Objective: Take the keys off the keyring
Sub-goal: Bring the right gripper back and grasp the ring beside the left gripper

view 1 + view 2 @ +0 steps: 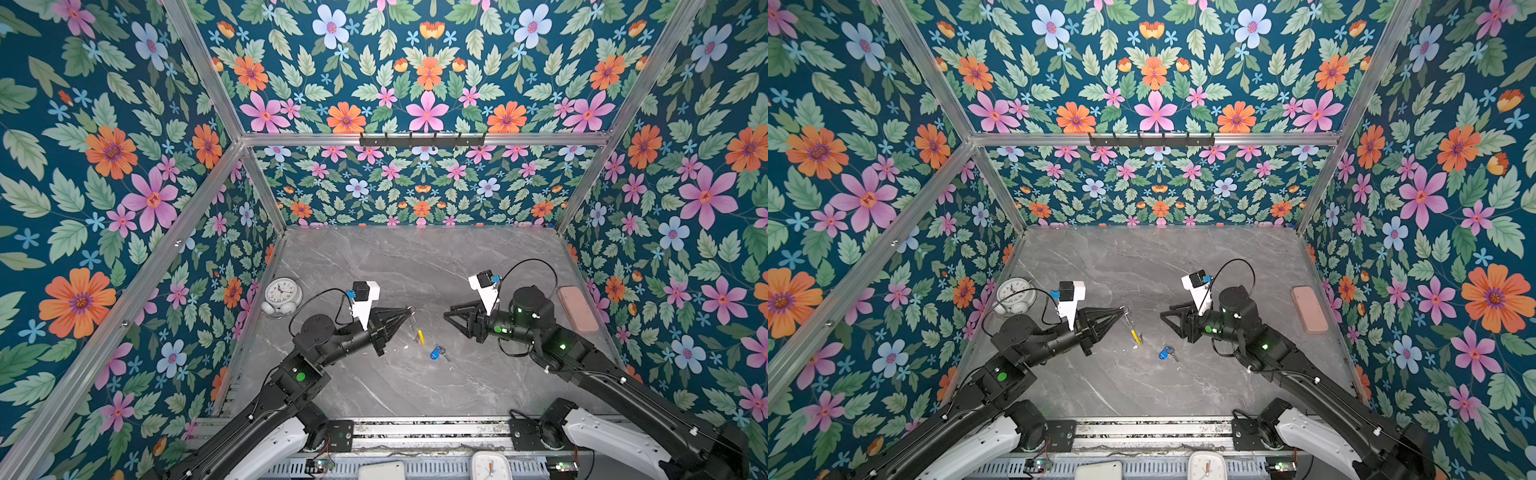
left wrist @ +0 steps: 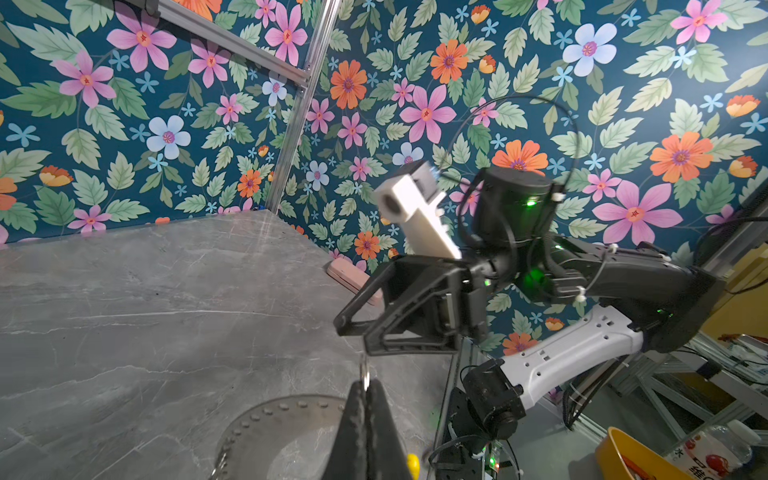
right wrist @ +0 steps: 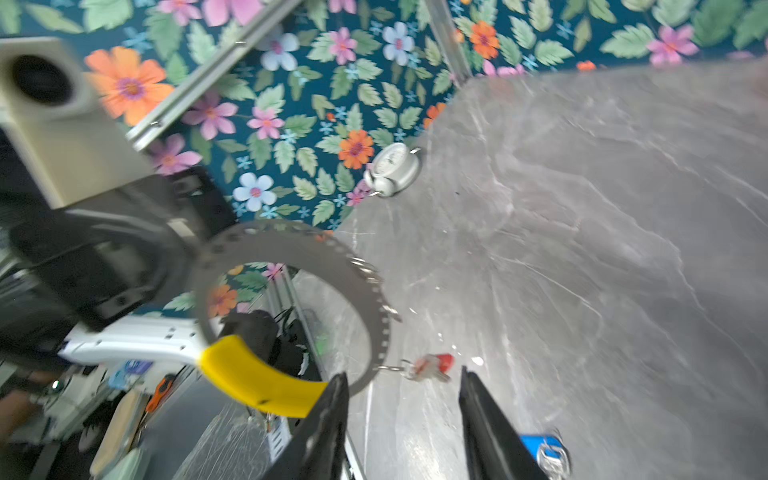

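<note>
While, over the table [image 1: 415,266], the left claw [image 1: 409,309] pinches the stiff keyring [image 3: 291,241] and the right claw [image 1: 448,312] hangs spread, the blue key [image 1: 435,353] lies below and the light-looking red key [image 3: 430,370] dangles, best grabbed by its tag [image 3: 444,361].

A key [image 1: 436,353] lies on the table [image 1: 415,257] near the keyring [image 1: 420,336], to its right, with the clock [image 1: 281,293] far left and the case [image 1: 577,308] far right
</note>
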Motion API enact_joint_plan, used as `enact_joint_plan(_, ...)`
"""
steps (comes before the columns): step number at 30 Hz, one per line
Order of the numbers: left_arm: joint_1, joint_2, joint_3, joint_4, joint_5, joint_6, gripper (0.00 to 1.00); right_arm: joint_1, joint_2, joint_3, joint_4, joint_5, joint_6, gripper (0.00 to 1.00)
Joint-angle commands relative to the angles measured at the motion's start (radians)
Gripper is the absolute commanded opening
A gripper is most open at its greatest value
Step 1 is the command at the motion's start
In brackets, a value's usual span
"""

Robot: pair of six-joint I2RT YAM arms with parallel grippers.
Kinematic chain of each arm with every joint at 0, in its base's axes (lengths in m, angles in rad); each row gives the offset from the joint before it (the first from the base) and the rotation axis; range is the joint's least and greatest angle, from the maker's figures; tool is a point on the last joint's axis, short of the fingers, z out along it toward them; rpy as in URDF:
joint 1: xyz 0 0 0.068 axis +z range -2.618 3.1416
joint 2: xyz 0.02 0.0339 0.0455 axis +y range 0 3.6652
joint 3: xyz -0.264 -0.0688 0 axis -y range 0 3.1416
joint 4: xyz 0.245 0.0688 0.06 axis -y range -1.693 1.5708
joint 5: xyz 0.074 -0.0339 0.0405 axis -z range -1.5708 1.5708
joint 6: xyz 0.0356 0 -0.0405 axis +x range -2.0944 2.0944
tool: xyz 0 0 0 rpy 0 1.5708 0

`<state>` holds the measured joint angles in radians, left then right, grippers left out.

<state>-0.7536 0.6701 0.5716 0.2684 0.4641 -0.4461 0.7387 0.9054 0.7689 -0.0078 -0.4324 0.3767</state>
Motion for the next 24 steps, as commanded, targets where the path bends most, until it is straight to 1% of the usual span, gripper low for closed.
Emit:
enact_joint_plan(1,0.002,0.006,0.010,0.061,-0.010,-0.017,0.00,0.086,-0.001,0.039,0.031,0.093,-0.112,0.51)
enact_joint_plan(4,0.002,0.012,0.012,0.063,-0.016,-0.020,0.00,0.171,0.025,0.070,0.047,0.173,-0.162,0.55)
enact_joint_plan(7,0.001,0.017,0.013,0.066,-0.015,-0.023,0.00,0.222,0.083,0.115,0.017,0.223,-0.200,0.57)
enact_joint_plan(10,0.001,0.017,0.014,0.066,-0.009,-0.023,0.00,0.237,0.141,0.143,-0.017,0.263,-0.222,0.57)
enact_joint_plan(14,0.001,0.019,0.020,0.060,-0.007,-0.022,0.00,0.236,0.182,0.155,-0.026,0.250,-0.221,0.56)
enact_joint_plan(17,0.001,0.019,0.020,0.058,-0.006,-0.020,0.00,0.237,0.193,0.156,-0.029,0.250,-0.221,0.50)
enact_joint_plan(20,0.001,0.019,0.021,0.055,-0.007,-0.019,0.00,0.238,0.201,0.159,-0.042,0.238,-0.220,0.38)
enact_joint_plan(21,0.001,0.019,0.022,0.054,-0.008,-0.019,0.00,0.236,0.202,0.158,-0.046,0.233,-0.220,0.32)
enact_joint_plan(24,0.001,0.020,0.026,0.048,-0.006,-0.016,0.00,0.236,0.204,0.155,-0.050,0.228,-0.220,0.21)
